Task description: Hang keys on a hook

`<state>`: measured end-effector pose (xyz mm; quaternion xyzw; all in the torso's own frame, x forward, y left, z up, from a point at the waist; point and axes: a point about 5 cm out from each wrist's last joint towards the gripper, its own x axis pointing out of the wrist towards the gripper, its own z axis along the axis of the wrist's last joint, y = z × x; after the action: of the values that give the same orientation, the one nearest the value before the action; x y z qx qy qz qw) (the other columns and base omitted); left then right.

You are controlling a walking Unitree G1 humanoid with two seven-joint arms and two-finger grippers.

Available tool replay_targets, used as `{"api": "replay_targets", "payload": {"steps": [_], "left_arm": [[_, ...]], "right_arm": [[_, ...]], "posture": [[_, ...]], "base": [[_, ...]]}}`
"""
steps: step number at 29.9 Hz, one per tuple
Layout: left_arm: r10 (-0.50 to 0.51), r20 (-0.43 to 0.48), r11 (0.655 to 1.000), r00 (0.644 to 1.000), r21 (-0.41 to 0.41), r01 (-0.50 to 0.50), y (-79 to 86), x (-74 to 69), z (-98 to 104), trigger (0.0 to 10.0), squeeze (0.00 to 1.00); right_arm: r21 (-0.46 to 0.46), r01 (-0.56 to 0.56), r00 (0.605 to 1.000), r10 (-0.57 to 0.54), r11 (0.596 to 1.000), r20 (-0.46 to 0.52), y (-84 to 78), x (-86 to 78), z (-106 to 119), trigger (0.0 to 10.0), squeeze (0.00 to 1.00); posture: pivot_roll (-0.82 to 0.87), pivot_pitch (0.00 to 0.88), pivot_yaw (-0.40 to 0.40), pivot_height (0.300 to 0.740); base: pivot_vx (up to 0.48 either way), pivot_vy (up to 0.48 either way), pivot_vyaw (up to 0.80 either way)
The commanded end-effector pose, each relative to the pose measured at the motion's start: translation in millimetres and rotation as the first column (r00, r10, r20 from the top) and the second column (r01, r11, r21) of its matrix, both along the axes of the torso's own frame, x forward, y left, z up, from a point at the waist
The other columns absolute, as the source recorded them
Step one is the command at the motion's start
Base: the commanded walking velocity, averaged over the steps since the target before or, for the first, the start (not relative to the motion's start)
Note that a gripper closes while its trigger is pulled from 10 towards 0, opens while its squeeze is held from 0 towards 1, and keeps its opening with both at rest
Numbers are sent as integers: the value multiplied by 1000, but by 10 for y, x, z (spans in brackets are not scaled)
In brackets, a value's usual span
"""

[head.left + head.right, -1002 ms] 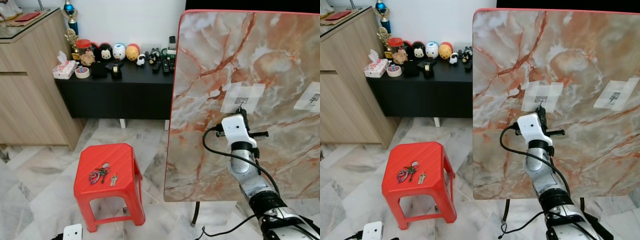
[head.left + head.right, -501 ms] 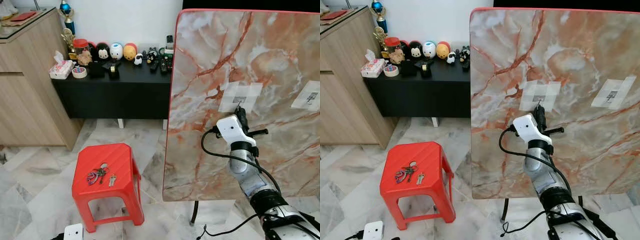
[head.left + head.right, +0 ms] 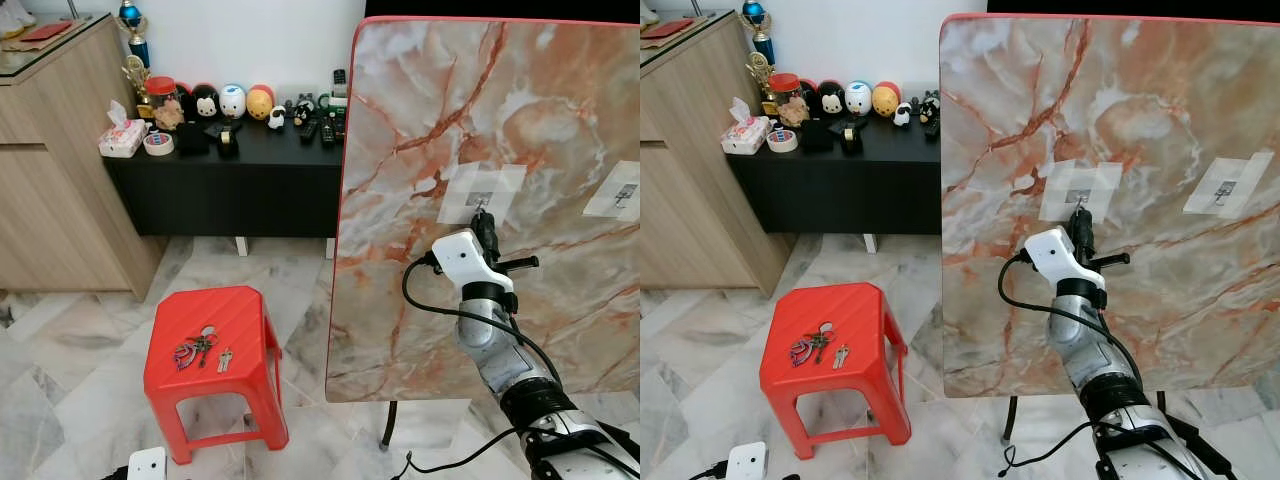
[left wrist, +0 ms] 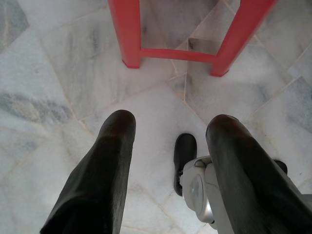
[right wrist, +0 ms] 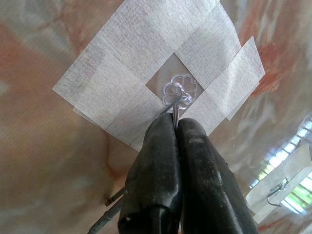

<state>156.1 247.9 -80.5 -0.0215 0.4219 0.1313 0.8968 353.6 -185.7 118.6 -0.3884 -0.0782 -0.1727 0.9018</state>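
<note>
Since a second ago your right gripper [image 5: 175,127] has crept to the hook [image 5: 178,95], clenched on its wire; pulling could peel the tape [image 5: 122,83], with the keys [image 3: 200,347] on the stool [image 3: 215,310].

Home living room: marble tile floor [image 3: 70,340], wooden cabinet [image 3: 50,170], low black table [image 3: 230,185] with toy figures [image 3: 225,102], tissue box [image 3: 124,140], trophy [image 3: 138,30], red plastic stool [image 3: 212,350].

We stand on a pale marble floor [image 3: 70,350]; ahead, a black counter [image 3: 240,175] crowded with figurines against a white wall [image 3: 280,40], beside a light wooden cabinet [image 3: 50,180].
</note>
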Motion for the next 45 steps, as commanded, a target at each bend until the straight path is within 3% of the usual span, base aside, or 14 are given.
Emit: {"api": "replay_targets", "payload": {"steps": [1,9,22,23,24,32,33,45], "left_arm": [[-7,-19,1000,1000,-9,7,-41,-27,-26,10000,0],[-10,-27,1000,1000,-15,10,-76,-21,-37,10000,0],[-3,-35,1000,999,-12,3,-19,-52,-34,10000,0],[-3,-36,1000,999,-12,3,-17,-54,-35,10000,0],[-3,-36,1000,999,-13,2,-15,-59,-36,10000,0],[-1,-44,1000,999,-14,0,-4,-87,-44,10000,0],[0,-46,1000,999,-14,0,-4,-90,-45,10000,0],[-1,-50,1000,999,-18,0,-19,-90,-51,10000,0]], "right_arm": [[-1,-32,998,32,999,62,59,47,158,10000,0],[1,-43,999,43,999,-20,97,39,41,10000,0],[17,-56,998,56,998,-29,118,44,33,10000,0],[21,-58,998,59,998,-30,120,42,30,10000,412],[26,-60,998,61,998,-31,122,40,26,10000,1000],[43,-74,996,76,996,-49,138,34,-4,10000,1000],[44,-78,996,80,996,-48,143,34,-4,10000,0],[72,-85,995,89,994,-49,153,22,-19,10000,0]], "posture": [[30,0,-51,740],[30,0,-52,740],[30,0,-55,740],[31,0,-56,740],[31,0,-56,740],[31,0,-56,740],[31,0,-56,740],[30,0,-56,740]], "base": [[0,0,0],[0,0,0],[0,0,0],[0,0,0],[0,0,0],[0,0,0],[0,0,0],[0,0,0]]}}
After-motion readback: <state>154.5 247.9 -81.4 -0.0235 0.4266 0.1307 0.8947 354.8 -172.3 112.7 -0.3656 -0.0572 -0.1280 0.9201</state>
